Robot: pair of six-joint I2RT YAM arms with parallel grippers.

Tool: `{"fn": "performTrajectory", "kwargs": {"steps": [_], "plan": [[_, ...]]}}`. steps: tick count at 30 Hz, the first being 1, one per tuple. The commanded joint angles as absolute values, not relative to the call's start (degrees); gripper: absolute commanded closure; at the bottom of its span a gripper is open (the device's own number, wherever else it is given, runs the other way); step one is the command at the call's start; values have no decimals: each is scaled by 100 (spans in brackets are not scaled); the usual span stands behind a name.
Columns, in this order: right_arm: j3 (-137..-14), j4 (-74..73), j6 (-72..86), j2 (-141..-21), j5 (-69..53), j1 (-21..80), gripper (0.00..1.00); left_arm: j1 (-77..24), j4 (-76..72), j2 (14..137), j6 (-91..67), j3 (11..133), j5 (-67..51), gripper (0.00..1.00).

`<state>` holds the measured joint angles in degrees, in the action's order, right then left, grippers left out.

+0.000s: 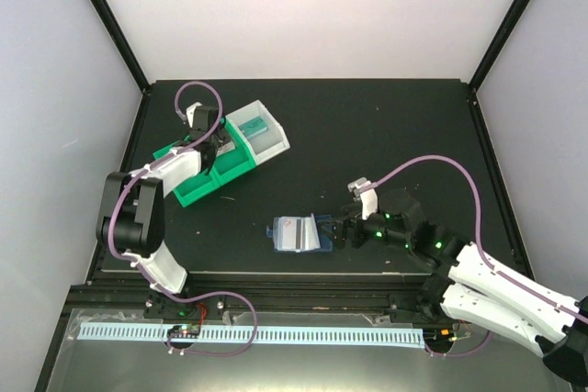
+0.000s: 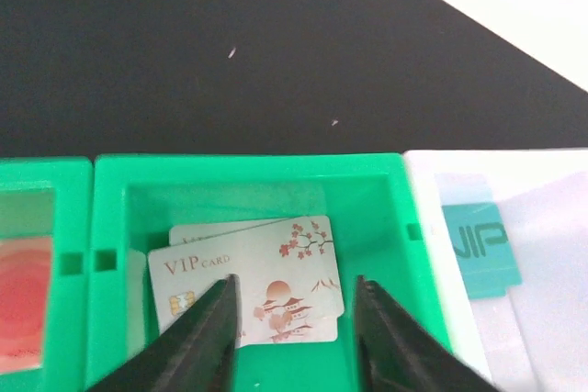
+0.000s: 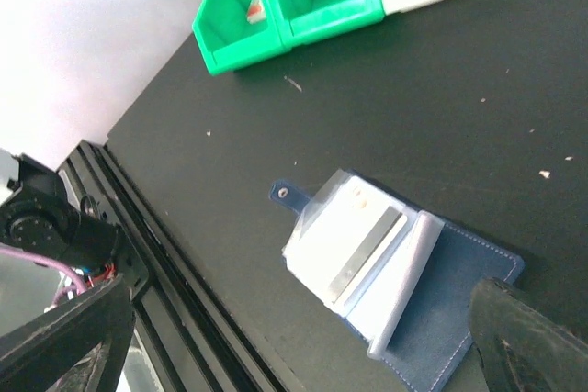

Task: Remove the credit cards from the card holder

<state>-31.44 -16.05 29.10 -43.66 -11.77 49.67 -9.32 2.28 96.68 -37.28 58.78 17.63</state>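
Black bench [image 1: 386,135], both arms out. Green tray [image 1: 197,192] with a white end bin [image 1: 276,146] sits far left. The card holder [image 1: 299,233] lies open mid-bench, well apart from the tray.

Left gripper [image 2: 294,284] hangs over the middle green compartment, fingers spread and empty, above the VIP cards [image 2: 266,250] stacked flat there. Right gripper [image 1: 342,231] sits at the holder's right edge, fingers wide apart, gripping nothing. Whether it touches the cover, cannot tell.

Holder: dark blue cover, translucent sleeves fanned up, snap tab [image 3: 285,194] on one short side. At least one of the credit cards [image 3: 354,238] shows inside a sleeve, pale with a grey stripe.

Handling, my guess:
- The holder looks light and floppy. It would likely slide on the bench or lift with the card unless pinned at the cover.
- The cards look stiff, thin and slick, not fragile.
- Take a card by the edge at the sleeve mouth, pinch across its flat faces, and draw it straight along the sleeve.
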Motion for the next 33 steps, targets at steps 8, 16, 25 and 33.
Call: {"fn": "performTrajectory", "kwargs": {"steps": [8, 16, 25, 33], "plan": [[-3281, -1768, 3310, -4315, -799, 4944, 0, -919, 1432, 8129, -3388, 5709, 285, 20], [-3320, -1642, 3488, -4790, -1034, 4944, 0, -922, 2180, 7150, -3113, 5051, -1244, 12], [-3072, -1159, 3902, -4989, -1140, 4948, 9, -1335, 2255, 6191, -3363, 3964, -2429, 22], [-2725, -446, 4630, -5309, -1355, 4957, 36, -2123, 1879, 5817, -3493, 3407, -3026, 24]]}}
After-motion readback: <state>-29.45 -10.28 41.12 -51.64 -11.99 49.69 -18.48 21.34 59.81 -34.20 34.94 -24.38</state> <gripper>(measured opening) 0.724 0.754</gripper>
